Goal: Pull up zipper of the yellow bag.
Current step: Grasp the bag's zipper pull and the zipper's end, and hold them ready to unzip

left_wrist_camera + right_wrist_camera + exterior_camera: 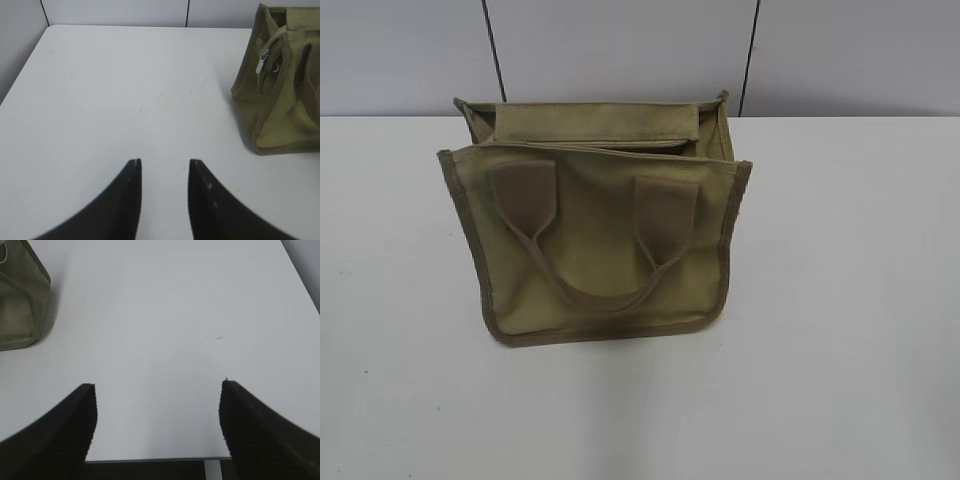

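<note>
The yellow bag point(595, 225), a khaki canvas tote with two looped handles and darker trim, stands in the middle of the white table. It also shows at the right edge of the left wrist view point(282, 85) and the top left corner of the right wrist view point(20, 300). A small silver pull tab of the zipper point(263, 59) hangs at the bag's near upper corner in the left wrist view. My left gripper point(165, 162) is open and empty, left of the bag. My right gripper point(159, 386) is wide open and empty, right of the bag. Neither gripper shows in the exterior view.
The white table point(840, 300) ends at a grey panelled wall point(620, 50) behind the bag. The table's near edge point(155, 458) lies just under my right gripper.
</note>
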`<control>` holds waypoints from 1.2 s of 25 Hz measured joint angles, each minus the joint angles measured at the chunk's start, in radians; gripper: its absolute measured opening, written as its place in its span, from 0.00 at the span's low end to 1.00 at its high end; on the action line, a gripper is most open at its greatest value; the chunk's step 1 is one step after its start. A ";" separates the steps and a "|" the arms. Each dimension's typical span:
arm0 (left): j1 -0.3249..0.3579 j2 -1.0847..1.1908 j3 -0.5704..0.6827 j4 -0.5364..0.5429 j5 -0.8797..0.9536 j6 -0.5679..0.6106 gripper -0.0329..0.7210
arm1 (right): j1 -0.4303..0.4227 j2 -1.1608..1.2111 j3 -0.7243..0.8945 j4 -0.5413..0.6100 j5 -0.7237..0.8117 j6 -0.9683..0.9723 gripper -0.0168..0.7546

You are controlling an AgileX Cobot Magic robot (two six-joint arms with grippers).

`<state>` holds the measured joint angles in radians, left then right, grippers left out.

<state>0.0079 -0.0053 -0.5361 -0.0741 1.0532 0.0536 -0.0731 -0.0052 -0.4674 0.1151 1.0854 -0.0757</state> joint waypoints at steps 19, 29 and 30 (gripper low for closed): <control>0.000 0.000 0.000 0.000 0.000 0.000 0.36 | 0.000 0.000 0.000 0.000 0.000 0.000 0.78; 0.000 0.003 -0.001 0.000 -0.005 0.000 0.37 | 0.000 0.000 0.000 0.000 0.000 0.000 0.78; 0.000 0.008 -0.009 0.000 -0.015 0.000 0.37 | 0.000 0.000 0.000 0.000 0.000 0.000 0.78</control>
<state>0.0079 0.0024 -0.5451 -0.0741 1.0380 0.0536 -0.0731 -0.0052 -0.4674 0.1151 1.0854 -0.0757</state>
